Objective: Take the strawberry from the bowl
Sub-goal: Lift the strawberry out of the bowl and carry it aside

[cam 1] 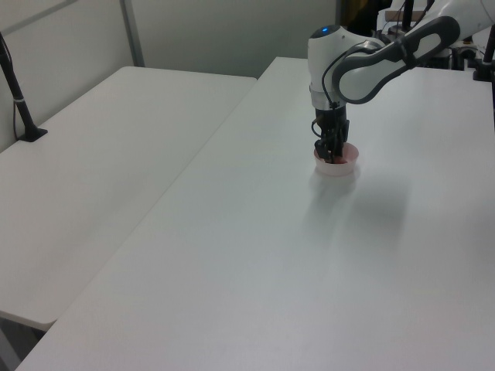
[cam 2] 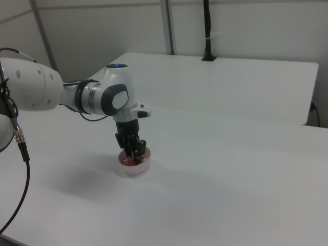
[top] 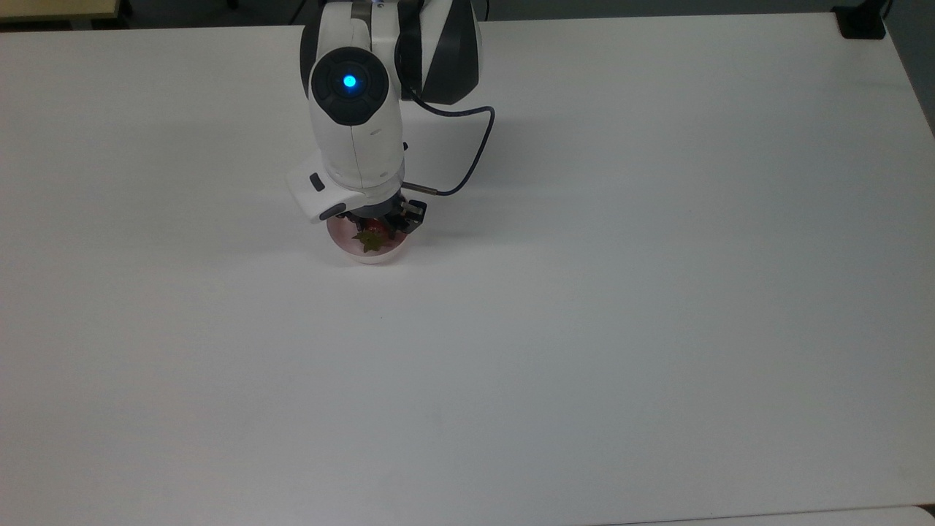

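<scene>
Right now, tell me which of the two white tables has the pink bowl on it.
The table under the arm, nearer in the left view: the bowl sits on it, gripper inside, by the strawberry. The adjoining table carries a black post.

We see even, bright overhead light. Tabletop [top: 584, 329] near-white, mild glare, slight bluish cast. Soft shadow beside arm [cam 1: 371, 66], falling toward left view's right. We note faint grain, edges softer.
</scene>
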You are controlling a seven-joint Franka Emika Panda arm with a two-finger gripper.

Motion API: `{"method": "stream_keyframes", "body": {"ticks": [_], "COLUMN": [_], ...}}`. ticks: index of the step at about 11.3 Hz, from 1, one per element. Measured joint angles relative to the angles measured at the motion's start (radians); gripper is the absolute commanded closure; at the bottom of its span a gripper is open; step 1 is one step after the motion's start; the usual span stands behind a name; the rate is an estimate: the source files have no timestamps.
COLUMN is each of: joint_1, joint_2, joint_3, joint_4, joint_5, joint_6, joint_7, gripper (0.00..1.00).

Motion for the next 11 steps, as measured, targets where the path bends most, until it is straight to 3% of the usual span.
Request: {"method": "stream_keyframes", "body": {"ticks": [7,11], "joint_1": [-0.006,-0.086], "joint_2": [-0.044,-0.151], "joint_3": [0.004,0.004], "joint_4": [0.025,0.024], "joint_5": [-0.001,-0.003], "joint_6": [-0.01,-0.163], "joint_7": [-0.004,-0.234], "gripper": [0.57,0.57]}}
